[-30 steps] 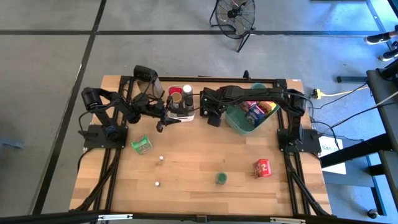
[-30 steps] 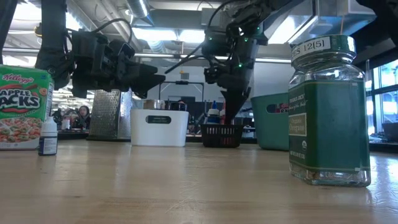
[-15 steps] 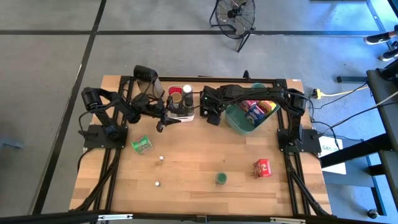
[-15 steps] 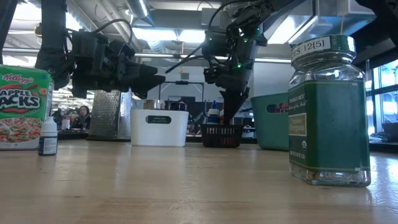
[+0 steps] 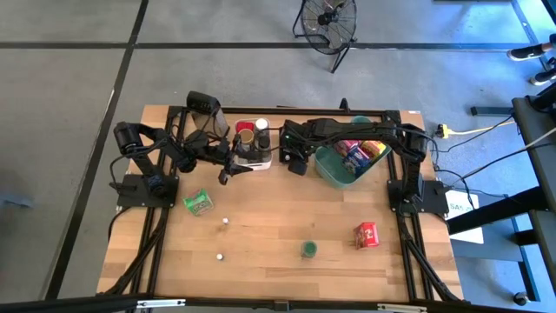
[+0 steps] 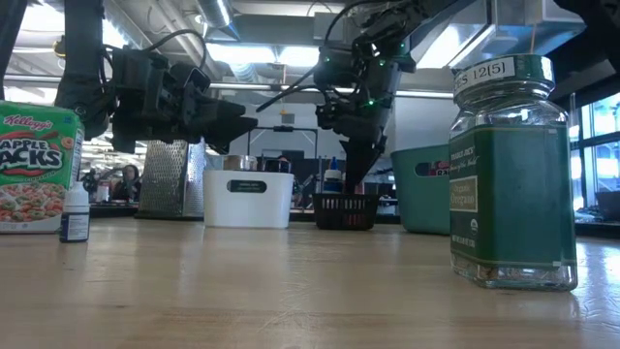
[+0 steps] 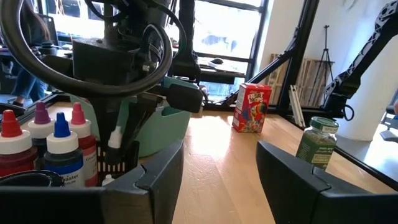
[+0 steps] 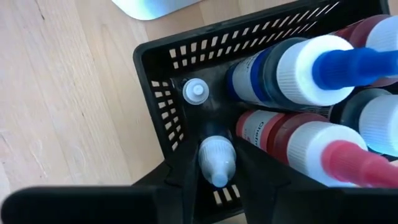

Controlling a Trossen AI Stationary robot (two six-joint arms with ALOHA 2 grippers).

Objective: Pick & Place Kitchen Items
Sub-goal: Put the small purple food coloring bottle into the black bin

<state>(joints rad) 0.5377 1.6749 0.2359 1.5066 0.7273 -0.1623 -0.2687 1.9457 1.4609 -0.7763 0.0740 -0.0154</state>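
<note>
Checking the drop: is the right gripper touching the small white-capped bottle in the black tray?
Touching: right wrist view shows the right gripper closed around the small bottle.

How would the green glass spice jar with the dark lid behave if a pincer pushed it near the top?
The green glass spice jar with the dark lid stands upright and tall on the wooden table, so it would probably tip rather than slide. Its glass looks smooth, perhaps slippery, and may break if it falls.

we see the white bin (image 5: 252, 156) at the back of the table (image 5: 278, 230), with the black tray (image 5: 298, 165) just right of it and the basket (image 5: 334, 174) further right. a jar (image 5: 308, 249) sits near the front, a box (image 5: 367, 235) to its right.
</note>
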